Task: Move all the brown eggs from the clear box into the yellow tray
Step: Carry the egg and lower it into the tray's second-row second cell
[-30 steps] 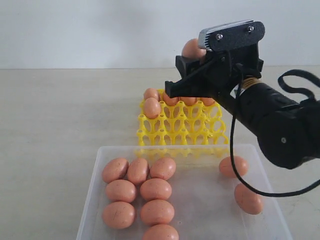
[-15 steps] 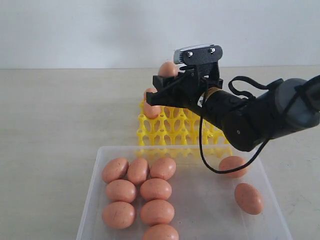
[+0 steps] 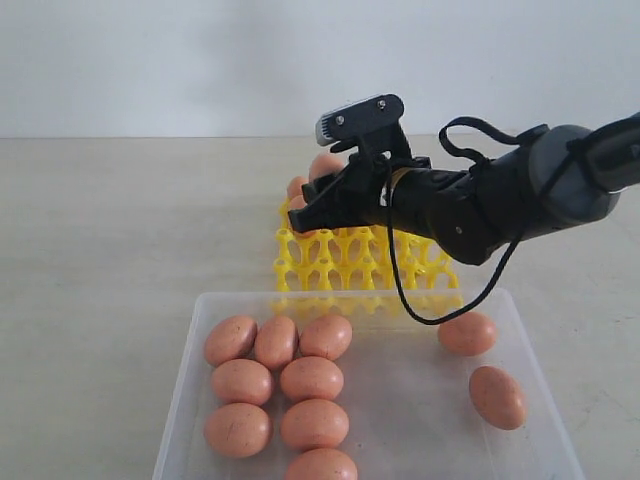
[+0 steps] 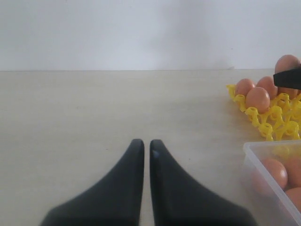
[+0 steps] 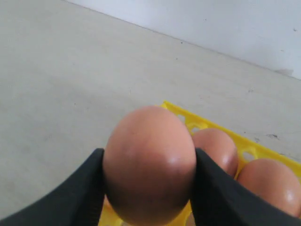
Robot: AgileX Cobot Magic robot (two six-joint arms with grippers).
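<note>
Left fingers [image 4: 117,193]: black, tapered, closed together with only a thin slit between the tips and nothing in them. They hang over bare bench [image 4: 94,108], well apart from box and tray, and lie outside the exterior view. Box [image 3: 410,400]: frosted clear plastic with rounded corners, the nearest item in the exterior view, its near edge cut off by the frame. It holds 10 eggs [image 3: 311,379], all lying on their sides. 8 are close-packed in the left half in rough rows of 3, 2, 2 and 1, and 2 lie near the right wall, close to each other but not touching. Tray [image 3: 360,255]: bright yellow open lattice on the bench just beyond the box's far wall; whether the 2 touch cannot be told. The left wrist view shows 3 eggs seated at its far left corner, while in the exterior view the right fingers hide most of the seated eggs. Right fingers [image 5: 80,197]: black, clamped on either side of 1 egg [image 5: 149,141] at its wide middle. That egg is held over the far left part of the tray, higher than the seated eggs, with 2 of them just beside it in the right wrist view. Whether it touches the tray cannot be told. Arm [image 3: 500,200]: black, reaching in from the right of the exterior view, low over the tray. Wall [image 3: 150,60]: plain white, behind the bench.
</note>
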